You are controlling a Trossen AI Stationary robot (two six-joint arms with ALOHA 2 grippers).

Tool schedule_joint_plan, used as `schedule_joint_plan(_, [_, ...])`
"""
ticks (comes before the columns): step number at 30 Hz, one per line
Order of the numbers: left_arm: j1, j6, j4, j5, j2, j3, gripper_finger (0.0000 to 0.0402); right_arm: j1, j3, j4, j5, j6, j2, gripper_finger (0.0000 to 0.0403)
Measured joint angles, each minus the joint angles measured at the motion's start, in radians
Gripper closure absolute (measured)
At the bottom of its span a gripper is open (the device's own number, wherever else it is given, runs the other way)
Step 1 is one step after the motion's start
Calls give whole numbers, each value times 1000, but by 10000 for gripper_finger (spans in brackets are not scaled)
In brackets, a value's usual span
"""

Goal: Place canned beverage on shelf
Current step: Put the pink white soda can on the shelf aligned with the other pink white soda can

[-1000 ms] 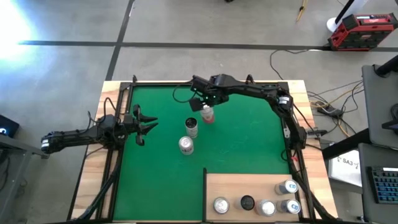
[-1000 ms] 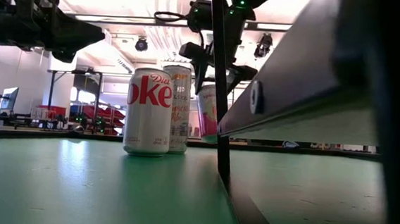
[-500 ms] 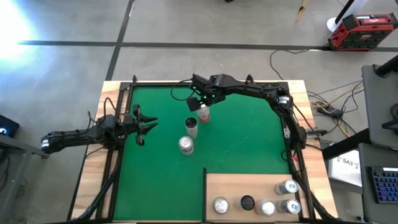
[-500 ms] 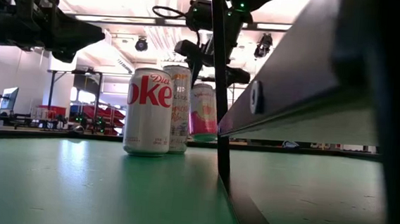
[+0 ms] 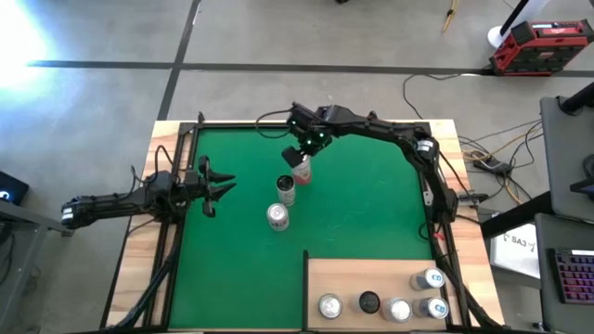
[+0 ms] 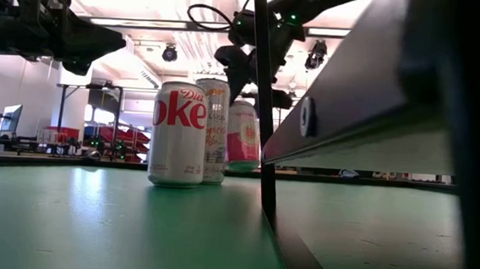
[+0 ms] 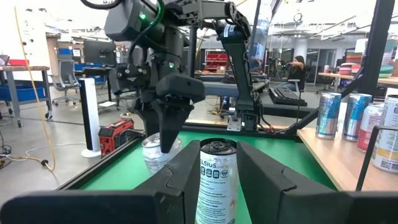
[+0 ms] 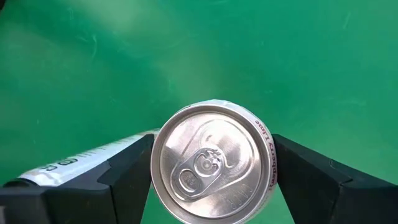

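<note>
The shelf point(image 5: 390, 283), a pale plywood panel at the near right corner of the tabletop, already carries five cans point(image 5: 397, 309) standing upright in a cluster along its near edge, so part of the stocking looks done. Two cans are left on the green mat point(image 5: 241, 232), well apart from the shelf: a white can point(image 5: 286, 190), and a Diet Coke can point(image 5: 277, 216) just nearer. Both stand upright close together, with a pink can held up off the mat just beyond them.

The right end effector point(image 5: 303, 154) hangs directly over the pink can, fingers point(image 8: 127, 171) spread on either side of its lid; in the right wrist view the pads press on both sides of the can wall, so it is gripped. My reading is that the grasp and lift are already made, with carry and set-down on the shelf to follow.

The left end effector point(image 5: 215, 186) waits at the left edge of the tabletop, fingers slightly parted, holding nothing
</note>
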Motion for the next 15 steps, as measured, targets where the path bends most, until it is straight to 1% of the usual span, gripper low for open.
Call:
schedule_joint_plan(2, [0,0,0,0,0,0,313,-3,-3,-4,-1,-9,-6,126])
schedule_joint_plan(8, [0,0,0,0,0,0,313,-5,-9,-18,13,-101,-44,126])
schedule_joint_plan(12, [0,0,0,0,0,0,313,-4,-29,-14,50,-141,-102,126])
schedule_joint_plan(15, [0,0,0,0,0,0,313,-5,-79,-6,75,-141,-158,126])
